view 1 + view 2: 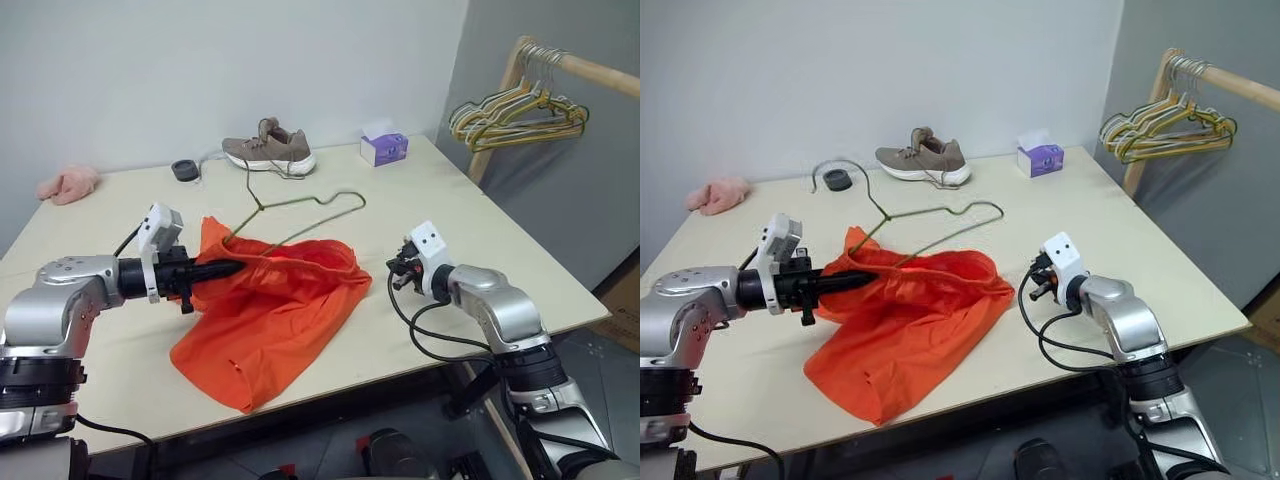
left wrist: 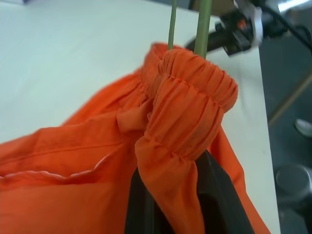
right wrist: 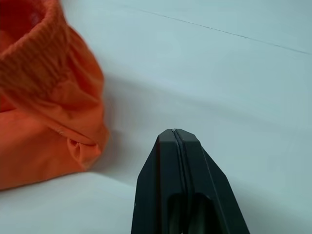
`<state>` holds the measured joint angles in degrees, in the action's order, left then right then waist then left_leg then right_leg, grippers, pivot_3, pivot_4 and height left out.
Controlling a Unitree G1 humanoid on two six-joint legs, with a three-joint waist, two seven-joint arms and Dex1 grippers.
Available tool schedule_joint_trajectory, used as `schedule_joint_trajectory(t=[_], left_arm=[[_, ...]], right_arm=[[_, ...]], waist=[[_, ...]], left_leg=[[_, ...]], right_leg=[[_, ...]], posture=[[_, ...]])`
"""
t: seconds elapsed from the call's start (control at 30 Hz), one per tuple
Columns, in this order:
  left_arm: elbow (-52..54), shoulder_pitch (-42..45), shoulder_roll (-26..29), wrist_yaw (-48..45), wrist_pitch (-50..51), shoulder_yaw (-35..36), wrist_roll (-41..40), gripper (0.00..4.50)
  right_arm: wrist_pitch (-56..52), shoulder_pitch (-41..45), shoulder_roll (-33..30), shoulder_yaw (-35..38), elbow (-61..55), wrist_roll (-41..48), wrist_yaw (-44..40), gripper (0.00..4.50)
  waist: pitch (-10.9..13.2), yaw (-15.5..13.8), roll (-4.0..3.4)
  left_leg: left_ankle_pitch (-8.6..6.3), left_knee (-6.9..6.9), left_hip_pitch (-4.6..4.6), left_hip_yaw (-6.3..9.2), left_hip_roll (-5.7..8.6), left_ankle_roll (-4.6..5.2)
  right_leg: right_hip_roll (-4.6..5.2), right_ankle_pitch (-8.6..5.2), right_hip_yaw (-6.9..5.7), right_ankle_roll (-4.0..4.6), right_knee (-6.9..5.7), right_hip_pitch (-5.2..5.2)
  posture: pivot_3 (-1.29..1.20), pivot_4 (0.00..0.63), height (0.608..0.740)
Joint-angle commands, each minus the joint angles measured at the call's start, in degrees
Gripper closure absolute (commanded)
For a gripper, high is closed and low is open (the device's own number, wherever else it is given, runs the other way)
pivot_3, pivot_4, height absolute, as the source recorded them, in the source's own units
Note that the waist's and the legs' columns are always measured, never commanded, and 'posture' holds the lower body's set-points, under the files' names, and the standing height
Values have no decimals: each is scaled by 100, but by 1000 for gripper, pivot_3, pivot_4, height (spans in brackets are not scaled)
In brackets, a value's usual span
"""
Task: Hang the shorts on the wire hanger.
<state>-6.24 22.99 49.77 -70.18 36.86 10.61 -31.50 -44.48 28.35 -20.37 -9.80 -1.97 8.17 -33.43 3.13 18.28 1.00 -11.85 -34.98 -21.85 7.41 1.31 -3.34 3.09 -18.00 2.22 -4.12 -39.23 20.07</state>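
the wire hanger [image 1: 300, 215] passes into the shorts [image 1: 270, 310], its lower part hidden by fabric.

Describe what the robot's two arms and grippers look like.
Both arms have silver-grey rounded metal shells with black joints and loose black cables. Each wrist carries a white block with two small dark dots. The left gripper and right gripper each have two black tapered fingers.

shorts [image 1: 270, 315]: lying orange across the table [image 1: 480, 240], waistband raised at the left
left gripper [image 1: 232, 268]: pinching the waistband
wire hanger [image 1: 300, 215]: running from the waistband toward the far shoe [image 1: 268, 150]
right gripper [image 1: 398, 270]: hovering right of the shorts, closed
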Motion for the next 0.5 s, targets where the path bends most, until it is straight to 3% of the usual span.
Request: schedule_joint_trajectory(t=[0.03,0.4,0.5], left_arm=[[-45,196,10,76,-97,167,-68,4500],[-92,225,8,6,-296,-34,52,4500],[-111,238,8,1,-326,-60,57,4500]], right_arm=[[-49,-72,-118,-75,-557,191,-255,3904],[-687,-92,90,-93,-1024,595,-235,149],[-731,39,224,-144,-869,603,-188,149]], waist=[[0,-2,0],[0,-9,0],[0,-10,0]], left_leg=[[0,1,0,0,1,0],[0,4,-2,0,-1,0],[0,4,-2,0,-1,0]], right_leg=[[0,0,0,0,2,0],[1,0,-1,0,11,0],[2,1,1,0,11,0]], posture=[[-281,0,740],[-287,0,740],[-288,0,740]])
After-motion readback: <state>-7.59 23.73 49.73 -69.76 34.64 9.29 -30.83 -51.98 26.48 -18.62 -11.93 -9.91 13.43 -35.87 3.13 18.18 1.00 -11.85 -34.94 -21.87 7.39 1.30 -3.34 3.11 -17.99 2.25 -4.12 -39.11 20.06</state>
